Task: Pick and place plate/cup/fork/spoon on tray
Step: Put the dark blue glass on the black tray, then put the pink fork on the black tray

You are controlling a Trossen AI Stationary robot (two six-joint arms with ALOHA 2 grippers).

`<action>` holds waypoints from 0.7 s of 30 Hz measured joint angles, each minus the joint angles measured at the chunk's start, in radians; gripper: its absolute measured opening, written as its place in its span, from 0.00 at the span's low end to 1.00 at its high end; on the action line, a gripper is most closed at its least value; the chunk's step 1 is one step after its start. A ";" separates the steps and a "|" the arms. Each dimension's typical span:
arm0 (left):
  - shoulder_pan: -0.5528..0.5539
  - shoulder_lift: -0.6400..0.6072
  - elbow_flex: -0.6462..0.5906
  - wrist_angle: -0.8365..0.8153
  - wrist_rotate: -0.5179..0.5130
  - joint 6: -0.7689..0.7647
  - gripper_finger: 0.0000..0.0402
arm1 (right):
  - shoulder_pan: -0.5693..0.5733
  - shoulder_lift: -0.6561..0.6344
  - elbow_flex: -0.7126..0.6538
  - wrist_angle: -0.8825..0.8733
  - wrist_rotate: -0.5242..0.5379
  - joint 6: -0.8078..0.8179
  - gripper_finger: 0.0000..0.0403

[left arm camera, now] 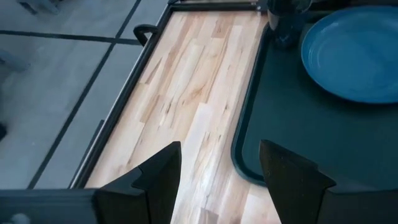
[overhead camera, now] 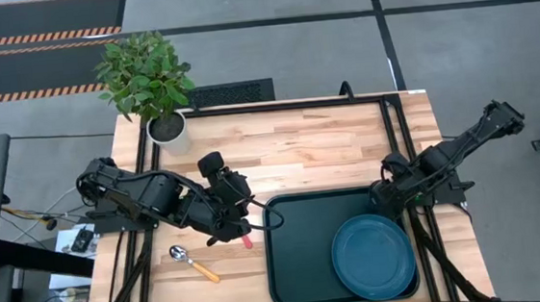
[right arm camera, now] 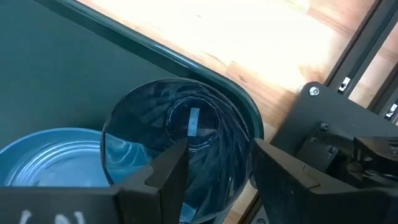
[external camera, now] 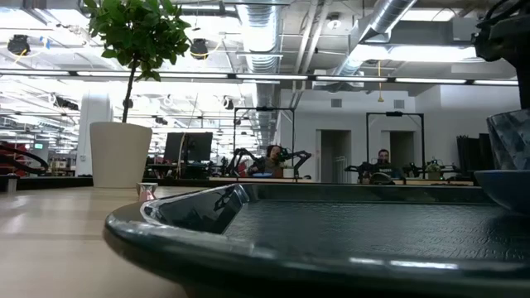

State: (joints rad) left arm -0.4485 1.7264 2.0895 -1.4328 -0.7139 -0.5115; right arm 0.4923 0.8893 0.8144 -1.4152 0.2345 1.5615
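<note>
The dark green tray lies on the table's right half. The teal-blue plate lies flat in its near right part. The smoky grey cup stands upright in the tray's far right corner. My right gripper is open just above it, one finger over its mouth and one outside its wall. My left gripper is open and empty by the tray's far left corner. Part of the fork's red handle shows on the table under the left arm. The spoon lies on the table, left of the tray.
A white pot with a green plant stands at the table's far left; it also shows in the low view. Bare wood lies between the pot and the tray. A black frame rail runs along the table's far edge.
</note>
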 joint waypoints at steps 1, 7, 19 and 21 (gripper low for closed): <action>-0.004 0.000 0.000 -0.019 0.000 -0.013 0.51 | 0.000 -0.004 0.012 0.000 0.002 -0.003 0.49; -0.046 -0.002 -0.017 -0.109 -0.019 -0.133 0.51 | 0.000 -0.035 0.137 0.003 0.069 -0.076 0.49; -0.032 -0.064 -0.661 0.175 0.048 -0.609 0.51 | 0.000 -0.030 0.190 0.002 0.160 -0.155 0.49; -0.024 -0.065 -0.768 0.304 0.075 -0.661 0.51 | 0.000 -0.032 0.185 0.003 0.161 -0.156 0.49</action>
State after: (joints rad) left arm -0.4724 1.6615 1.3211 -1.1284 -0.6386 -1.1728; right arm 0.4923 0.8578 0.9991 -1.4121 0.3954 1.4052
